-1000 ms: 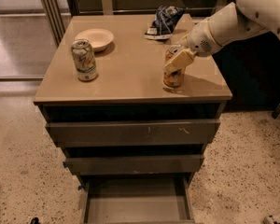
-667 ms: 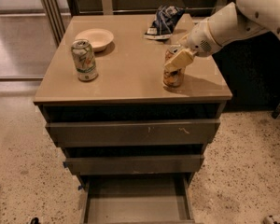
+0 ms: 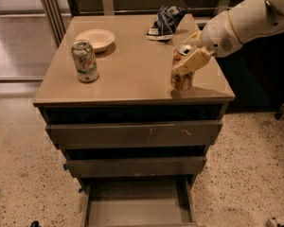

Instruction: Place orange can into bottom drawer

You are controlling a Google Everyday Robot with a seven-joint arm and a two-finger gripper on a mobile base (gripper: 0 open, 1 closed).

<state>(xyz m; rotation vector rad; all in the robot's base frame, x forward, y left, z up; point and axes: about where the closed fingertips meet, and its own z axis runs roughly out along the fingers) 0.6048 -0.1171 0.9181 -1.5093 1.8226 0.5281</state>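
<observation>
One orange can (image 3: pixel 181 82) — gripper (image 3: pixel 184 58) around it

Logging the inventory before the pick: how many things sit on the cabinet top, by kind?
Cans: 2, the orange can and the green-and-white can
Bowl: 1
Snack bag: 1
Total: 4
The gripper is at the orange can.

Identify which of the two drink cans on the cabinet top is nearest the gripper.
The orange can, at front right, right against the gripper; the pale green-and-white can stands alone on the left.
</observation>
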